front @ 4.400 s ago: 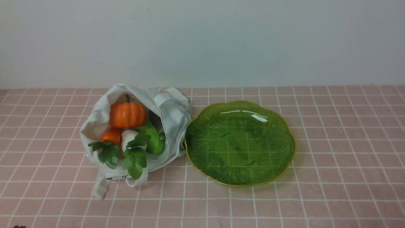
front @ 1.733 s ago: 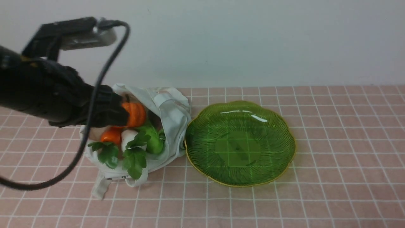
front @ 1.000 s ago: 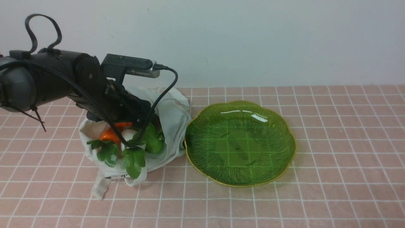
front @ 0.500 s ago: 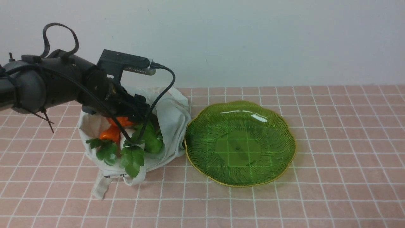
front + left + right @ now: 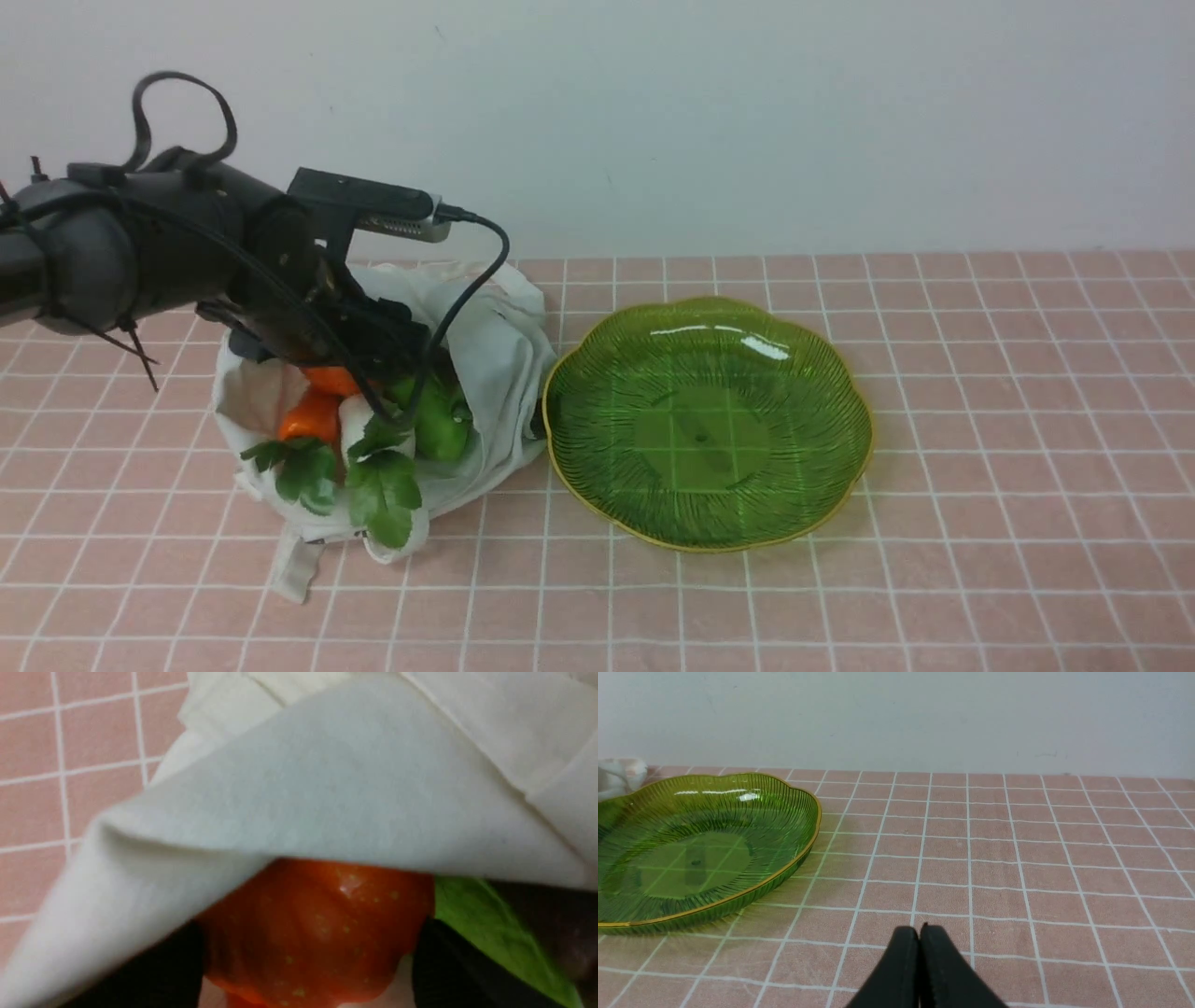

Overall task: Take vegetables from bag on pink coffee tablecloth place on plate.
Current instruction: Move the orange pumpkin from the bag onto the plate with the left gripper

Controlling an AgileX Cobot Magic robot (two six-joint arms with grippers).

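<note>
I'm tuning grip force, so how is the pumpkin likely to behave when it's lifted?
The pumpkin looks glossy, so it may slip a little between the fingers. Its rounded, ribbed sides suggest it could roll or twist if gripped off-centre. The bag's cloth lies folded over part of it and might drag as it rises.

— What's covered up?
— The black left gripper (image 5: 310, 956) hides much of the ribbed orange pumpkin (image 5: 329, 380); its fingertips are blurred.
— And cut off?
— The scalloped green plastic plate (image 5: 714, 858), by the right wrist view's edge, and the off-white cloth bag (image 5: 614, 777).
</note>
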